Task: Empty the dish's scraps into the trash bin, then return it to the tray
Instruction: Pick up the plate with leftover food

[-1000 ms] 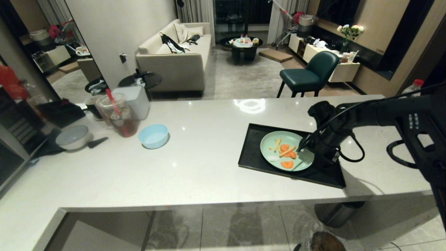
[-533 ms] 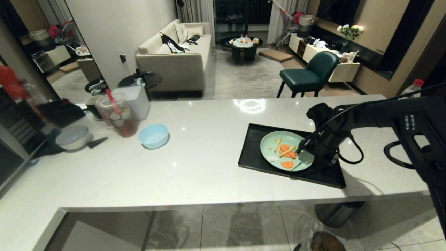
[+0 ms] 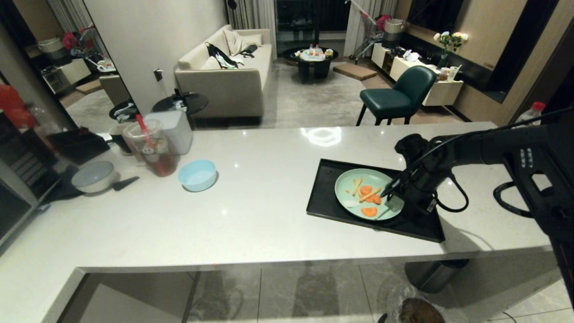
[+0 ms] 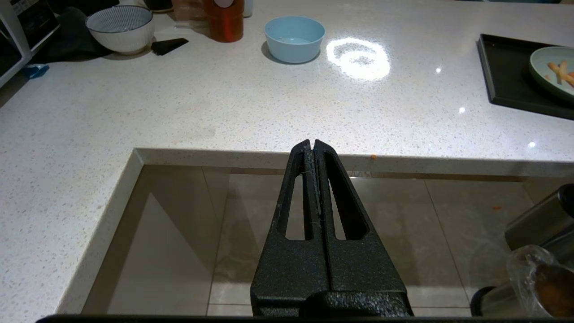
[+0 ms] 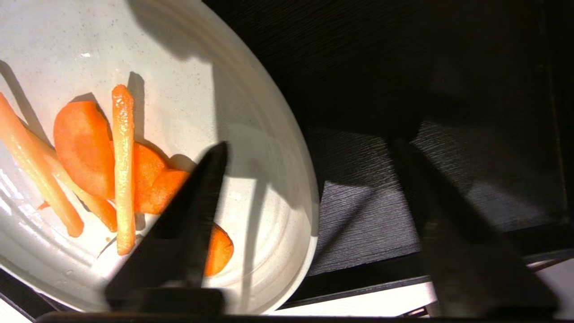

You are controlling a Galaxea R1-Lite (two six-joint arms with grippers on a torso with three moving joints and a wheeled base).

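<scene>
The left gripper (image 4: 314, 148) is held higher than the surface, fingers pressed together. Since a second ago the right gripper (image 5: 309, 148) has narrowed (fingers still apart) astride the dish (image 3: 358, 194) rim; scraps (image 3: 370, 195) unmoved, on the tray (image 3: 325, 197) at the surface's right end.

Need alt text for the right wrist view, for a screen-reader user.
The right gripper straddles the rim of the dish, one dark finger over the plate and the other over the black tray outside it, jaws apart and not yet clamped. The scraps, orange carrot slices and pale sticks, lie on the plate.
</scene>
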